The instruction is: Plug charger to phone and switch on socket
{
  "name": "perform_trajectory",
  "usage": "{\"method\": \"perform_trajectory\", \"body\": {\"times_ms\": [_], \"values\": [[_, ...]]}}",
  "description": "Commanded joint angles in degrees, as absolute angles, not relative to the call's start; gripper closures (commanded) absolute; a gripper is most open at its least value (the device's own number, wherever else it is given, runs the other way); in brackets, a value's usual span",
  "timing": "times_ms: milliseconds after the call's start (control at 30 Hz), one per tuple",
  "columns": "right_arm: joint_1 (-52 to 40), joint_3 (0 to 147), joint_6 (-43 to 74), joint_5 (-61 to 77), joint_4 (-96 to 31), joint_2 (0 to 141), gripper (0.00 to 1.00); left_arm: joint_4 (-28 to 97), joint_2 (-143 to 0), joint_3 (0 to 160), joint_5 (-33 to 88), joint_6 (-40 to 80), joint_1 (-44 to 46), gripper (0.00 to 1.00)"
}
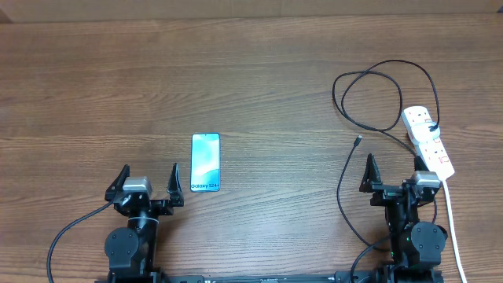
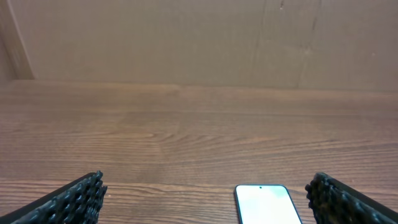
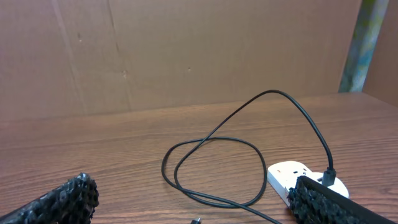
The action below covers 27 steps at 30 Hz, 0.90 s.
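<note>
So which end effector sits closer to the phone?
The left end effector: the phone lies just beside it, while the right end effector sits far off by the white power strip.

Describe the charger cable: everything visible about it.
The charger is a long, thin black cable, rubbery-looking, lying slack on the right side of the wooden table. One end sits in an outlet of the white socket and arches up from it. The middle curls into overlapping loops left of the socket. Its free end, a small metal-tipped connector, lies just ahead of the right gripper, which does not touch it.
</note>
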<state>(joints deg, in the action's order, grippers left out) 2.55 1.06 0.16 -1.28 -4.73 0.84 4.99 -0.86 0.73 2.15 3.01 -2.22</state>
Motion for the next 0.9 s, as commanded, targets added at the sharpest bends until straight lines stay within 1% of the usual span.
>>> {"method": "perform_trajectory", "body": {"times_ms": [0,233,367,500,633,867], "values": [[2.74,0.45,-0.08,-0.93,-4.62,0.16,0.00,6.50,-0.47,1.41,4.12,3.84,-2.31,0.00],[2.74,0.45,-0.08,-0.93,-4.62,0.16,0.00,6.92,-0.47,1.67,4.16,3.86,-2.31,0.00],[2.74,0.45,-0.08,-0.93,-4.62,0.16,0.00,9.32,-0.64,3.64,4.60,3.84,-2.28,0.00],[2.74,0.45,-0.08,-0.93,-4.62,0.16,0.00,14.13,-2.42,9.28,4.99,3.81,-2.22,0.00],[2.74,0.45,-0.08,-0.93,-4.62,0.16,0.00,18.46,-7.49,16.43,5.02,3.14,-2.22,0.00],[2.74,0.45,-0.08,-0.93,-4.62,0.16,0.00,25.32,-25.54,32.21,7.81,3.18,-2.22,0.00]]}}
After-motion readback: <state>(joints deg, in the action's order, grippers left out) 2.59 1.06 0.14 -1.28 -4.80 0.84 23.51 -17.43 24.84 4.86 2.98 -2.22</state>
